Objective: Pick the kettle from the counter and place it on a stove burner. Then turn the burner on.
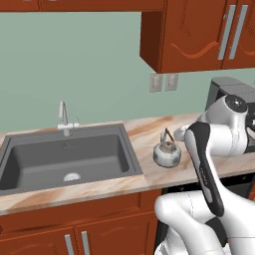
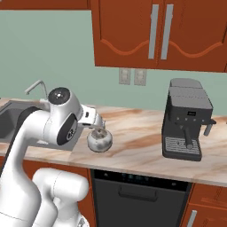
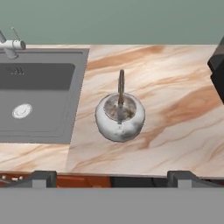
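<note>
Silver kettle (image 3: 120, 117) upright on tabletop (image 3: 175, 109), right of sink (image 3: 39, 100) | our claw (image 3: 111, 178) open above it, holding nothing

We are seeing the kettle (image 3: 120, 117) standing upright on the counter (image 3: 175, 109), just right of the sink (image 3: 39, 103), which is lying sunk into the counter with the faucet (image 1: 63, 119) rising behind it. The coffee machine (image 2: 186, 119) is sitting well to the kettle's right. Wall cabinets (image 2: 159, 33) are hanging above, and a dishwasher (image 2: 137, 195) is standing below the counter.
</note>
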